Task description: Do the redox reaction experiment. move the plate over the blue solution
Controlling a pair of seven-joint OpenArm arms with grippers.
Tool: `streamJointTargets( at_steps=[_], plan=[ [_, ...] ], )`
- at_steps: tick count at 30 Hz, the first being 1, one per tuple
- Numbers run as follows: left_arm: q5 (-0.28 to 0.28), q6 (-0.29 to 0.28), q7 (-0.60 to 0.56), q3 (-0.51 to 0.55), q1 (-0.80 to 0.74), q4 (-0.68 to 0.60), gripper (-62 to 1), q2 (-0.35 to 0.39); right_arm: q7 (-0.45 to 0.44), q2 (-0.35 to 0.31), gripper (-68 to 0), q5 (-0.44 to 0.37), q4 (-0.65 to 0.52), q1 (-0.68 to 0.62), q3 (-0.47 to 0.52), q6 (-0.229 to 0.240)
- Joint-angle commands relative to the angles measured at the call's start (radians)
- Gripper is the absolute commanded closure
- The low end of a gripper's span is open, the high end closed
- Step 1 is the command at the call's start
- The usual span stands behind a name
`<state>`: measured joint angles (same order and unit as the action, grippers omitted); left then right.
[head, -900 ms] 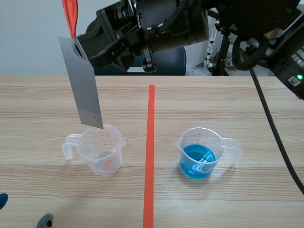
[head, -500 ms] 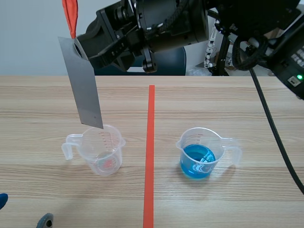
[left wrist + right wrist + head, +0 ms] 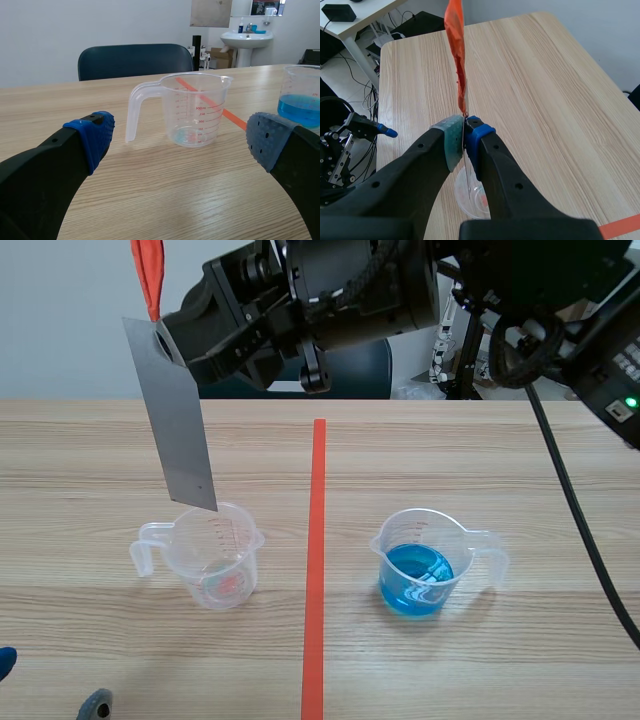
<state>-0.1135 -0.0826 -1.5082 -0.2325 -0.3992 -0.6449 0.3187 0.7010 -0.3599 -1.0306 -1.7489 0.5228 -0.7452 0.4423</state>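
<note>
A grey metal plate (image 3: 178, 422) with an orange tag (image 3: 148, 275) at its top hangs from my right gripper (image 3: 172, 346), which is raised across the top of the scene and shut on the plate's upper edge. Its lower tip hangs just above the rim of the clear beaker (image 3: 214, 553) left of the tape line. The beaker of blue solution (image 3: 425, 565) stands right of the line. In the right wrist view the pads (image 3: 451, 139) pinch the thin plate under the orange tag (image 3: 456, 50), above the clear beaker (image 3: 472, 196). My left gripper (image 3: 180, 140) is open, low, facing the clear beaker (image 3: 192, 109).
An orange-red tape line (image 3: 316, 560) divides the table down the middle. A dark chair (image 3: 135, 60) stands behind the far edge. A black cable (image 3: 575, 510) runs down the right side of the table.
</note>
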Motion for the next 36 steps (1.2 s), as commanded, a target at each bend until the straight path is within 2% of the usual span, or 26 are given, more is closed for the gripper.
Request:
streamJointTargets(
  at_steps=[1,3,7,13,15,18,20,22,25,28,32,36],
  plan=[
    [-0.002,-0.005,-0.046,0.009,-0.002,-0.008,-55.5,0.001,-0.018,0.002,-0.6,-0.018,-0.018,0.026,0.013,0.001],
    [-0.002,-0.005,-0.046,0.009,-0.002,-0.008,-55.5,0.001,-0.014,0.0,-0.6,-0.018,-0.018,0.026,0.014,0.002],
    [-0.002,-0.005,-0.046,0.009,-0.002,-0.008,-55.5,0.001,-0.016,-0.014,-0.6,-0.051,-0.018,0.025,0.03,0.05],
    [-0.002,-0.005,-0.046,0.009,-0.002,-0.008,-55.5,0.0,-0.018,-0.05,-0.6,-0.092,-0.018,0.023,0.087,0.083],
    [-0.002,-0.005,-0.046,0.009,-0.002,-0.008,-55.5,0.0,-0.019,-0.071,-0.6,-0.105,-0.018,0.022,0.1,0.085],
    [-0.002,-0.005,-0.046,0.009,-0.002,-0.008,-55.5,0.001,-0.019,-0.106,-0.6,-0.143,-0.018,0.02,0.116,0.134],
    [-0.002,-0.005,-0.046,0.009,-0.003,-0.008,-55.5,0.009,-0.026,-0.133,-0.6,-0.162,-0.018,0.02,0.122,0.135],
    [-0.002,-0.006,-0.046,0.009,-0.007,-0.008,-55.5,0.025,-0.036,-0.161,-0.6,-0.174,-0.018,0.02,0.126,0.16],
    [-0.002,-0.018,-0.046,0.009,-0.031,-0.014,-55.5,0.07,-0.047,-0.208,-0.6,-0.201,-0.018,0.02,0.126,0.203],
    [0.002,-0.024,-0.046,0.008,-0.067,-0.034,-55.5,0.136,-0.093,-0.262,-0.6,-0.22,-0.018,0.013,0.126,0.236],
    [0.001,-0.079,-0.046,0.008,-0.138,-0.096,-55.5,0.257,-0.176,-0.336,-0.6,-0.219,-0.018,-0.024,0.128,0.298],
    [-0.027,-0.097,-0.046,0.008,-0.223,-0.205,-55.5,0.397,-0.238,-0.397,-0.6,-0.218,-0.018,-0.059,0.13,0.303]
  ],
)
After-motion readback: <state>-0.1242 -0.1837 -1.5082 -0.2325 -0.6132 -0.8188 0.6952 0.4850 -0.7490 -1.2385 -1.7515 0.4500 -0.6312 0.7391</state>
